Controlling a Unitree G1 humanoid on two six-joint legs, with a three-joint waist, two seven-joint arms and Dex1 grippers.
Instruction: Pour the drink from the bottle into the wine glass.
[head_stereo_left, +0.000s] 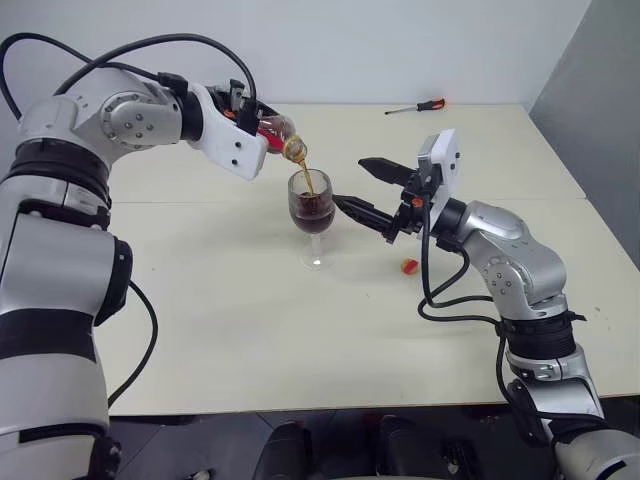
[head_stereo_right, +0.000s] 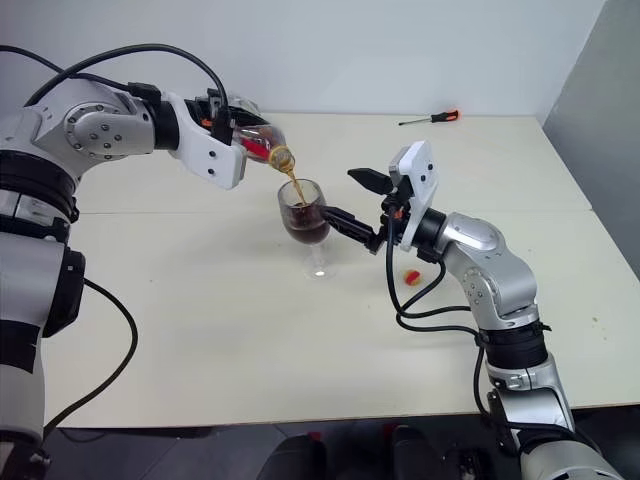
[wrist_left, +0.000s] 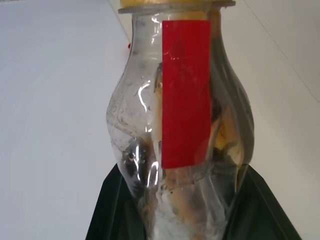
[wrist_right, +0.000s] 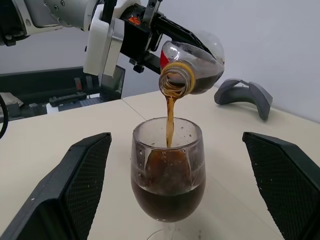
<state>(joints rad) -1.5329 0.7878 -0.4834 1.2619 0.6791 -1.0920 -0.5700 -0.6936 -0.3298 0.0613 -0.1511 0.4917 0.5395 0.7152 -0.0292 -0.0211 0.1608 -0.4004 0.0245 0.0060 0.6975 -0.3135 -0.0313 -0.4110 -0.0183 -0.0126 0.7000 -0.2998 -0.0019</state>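
My left gripper (head_stereo_left: 247, 112) is shut on the bottle (head_stereo_left: 274, 132), holding it tilted with its open mouth just above the wine glass (head_stereo_left: 312, 208). A thin stream of the dark brown drink (wrist_right: 170, 116) runs from the mouth into the bowl, which is roughly half full. The glass stands upright on the table. My right gripper (head_stereo_left: 350, 182) is open at bowl height, its fingers (wrist_right: 75, 185) wide apart and pointing at the glass without touching it. In the left wrist view the bottle (wrist_left: 185, 125) with its red label sits between the black fingers (wrist_left: 107, 210).
A small red-and-orange cap-like piece (head_stereo_left: 408, 265) lies on the cream table (head_stereo_left: 250, 330) to the right of the glass, under my right forearm. A red-handled screwdriver (head_stereo_left: 418, 106) lies at the far edge. The table's right edge runs close to a grey wall.
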